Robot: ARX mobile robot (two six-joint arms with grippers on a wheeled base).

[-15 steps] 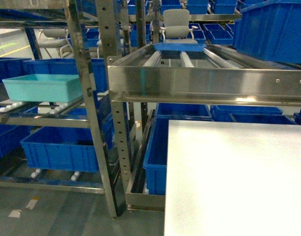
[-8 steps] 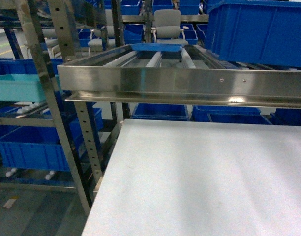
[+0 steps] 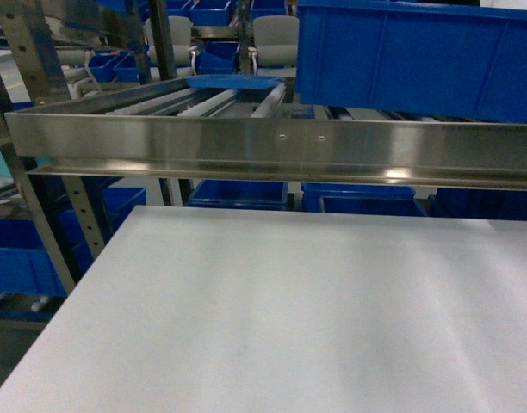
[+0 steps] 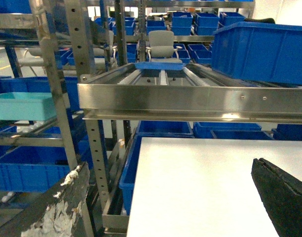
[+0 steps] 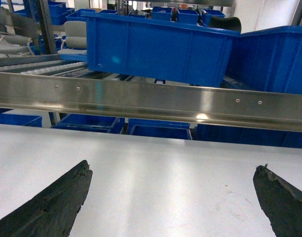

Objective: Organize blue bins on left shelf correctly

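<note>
Head: steel rail (image 3: pixel 272 155) is spanning above the white tabletop (image 3: pixel 289 318), a dark blue crate (image 3: pixel 418 56) sitting on its rollers.
Left wrist: turquoise bin (image 4: pixel 22 105) is resting on the left shelf (image 4: pixel 57 98); left tool (image 4: pixel 166 197) is spreading wide, empty.
Right wrist: right tool (image 5: pixel 173 197) is gaping, empty, over the tabletop.

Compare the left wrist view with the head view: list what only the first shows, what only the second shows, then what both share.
Only the left wrist view shows the turquoise bin resting on the left shelf, and the left hand, its fingers wide apart over the white table.

Only the head view shows nothing distinct; the bin is cut off there.

Both share the steel rail, the dark blue crate, the table and a grey chair.
</note>
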